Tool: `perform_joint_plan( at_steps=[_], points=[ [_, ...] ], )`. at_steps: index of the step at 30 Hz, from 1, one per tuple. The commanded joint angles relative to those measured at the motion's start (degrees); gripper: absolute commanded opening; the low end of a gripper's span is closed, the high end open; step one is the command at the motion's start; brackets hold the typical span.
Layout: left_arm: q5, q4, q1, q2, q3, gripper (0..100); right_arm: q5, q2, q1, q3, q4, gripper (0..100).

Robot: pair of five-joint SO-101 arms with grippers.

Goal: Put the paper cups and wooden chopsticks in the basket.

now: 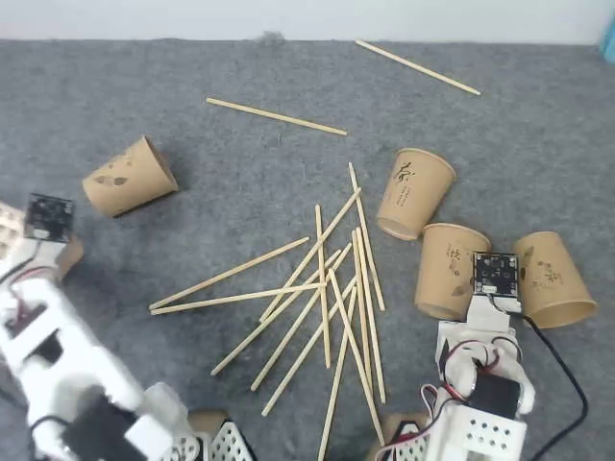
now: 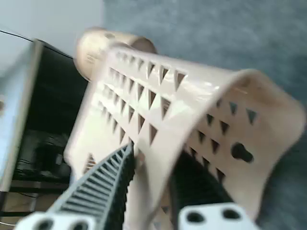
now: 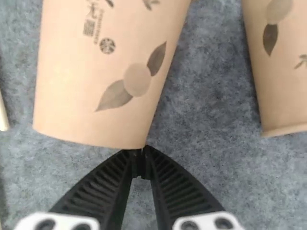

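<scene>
The left claw (image 2: 153,155) is clamped on the wall of the basket (image 2: 201,105), probably to steady it for loading. The right claw (image 3: 142,158) is fully closed and empty, its tips just beside a lying cup (image 3: 105,72). Chopsticks (image 1: 322,288) sprawl mid-table on grey felt (image 1: 259,182). Three cups (image 1: 450,269) lie at three o'clock, another (image 1: 130,178) at ten. A pale wall (image 1: 288,19) runs along at twelve.

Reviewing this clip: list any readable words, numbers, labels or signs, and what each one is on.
No text here is readable.
On the near cup, ahead of the right gripper: small vertical print and a round mark, too small to read.
On the upper cup: dark brush-style marks, too small to read.
On the leftmost cup: leaf drawings, no legible text.
On the basket: no writing.
</scene>
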Motion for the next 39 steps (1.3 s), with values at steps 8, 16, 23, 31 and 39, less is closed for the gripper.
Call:
perform_joint_plan(
  at_steps=[8,16,23,31,39],
  points=[
    [8.5,15.0,-1.7,2.9,-8.2,1,0.7,-0.7,0.6,1.1,-0.7,0.8],
    [17.2,53.5,-1.6,3.0,-32.0,1,0.7,-0.7,0.6,1.1,-0.7,0.8],
    [19.5,73.1,1.4,3.0,-43.2,1,0.7,-0.7,0.6,1.1,-0.7,0.8],
    [36.6,81.1,-2.3,3.3,-54.3,1,0.7,-0.7,0.6,1.1,-0.7,0.8],
    [41.2,78.1,-11.1,3.6,-54.6,1,0.7,-0.7,0.6,1.1,-0.7,0.8]
  ],
)
